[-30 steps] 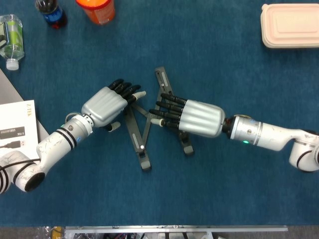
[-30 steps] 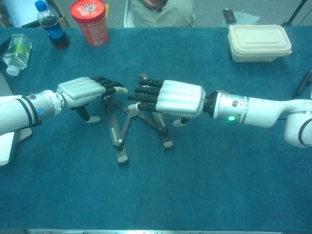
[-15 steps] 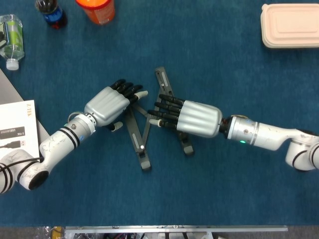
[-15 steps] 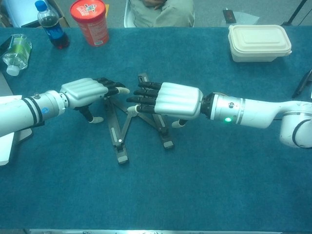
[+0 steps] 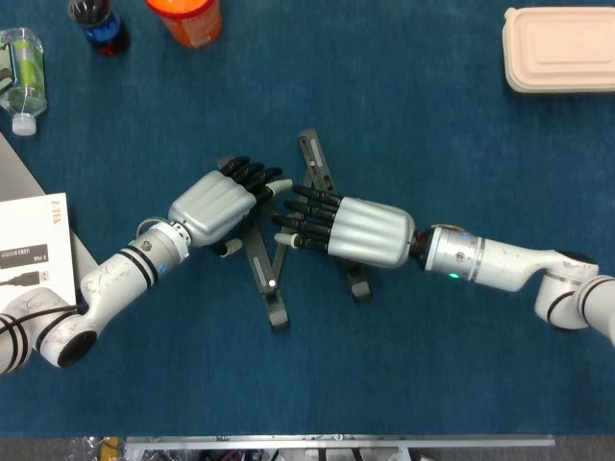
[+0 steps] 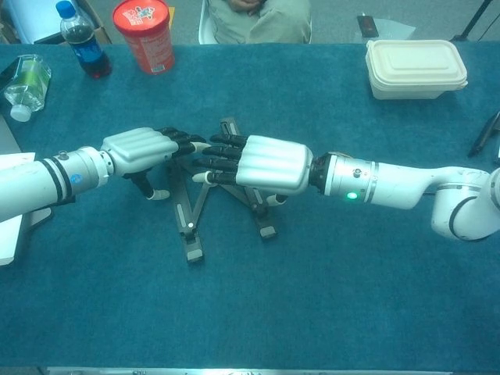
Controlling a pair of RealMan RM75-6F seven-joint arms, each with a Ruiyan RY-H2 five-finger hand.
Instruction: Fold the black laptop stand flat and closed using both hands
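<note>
Worktop (image 5: 432, 365): blue cloth cover. Laptop stand (image 5: 272, 288): black, legs still spread, lying flat at the centre. Right robot hand (image 5: 351, 230): palm down over the stand's right leg, fingers straight. Left robot hand (image 5: 219, 204): palm down over the left leg, fingers loosely extended; grip on either leg cannot be told.

Two white robot arms with silver-and-black hands

Left hand (image 5: 213, 205) and right hand (image 5: 357, 230): ribbed silver back shells, black fingers with pale tips. White glossy forearms; black rings band the left wrist; a green light glows on the right wrist.
</note>
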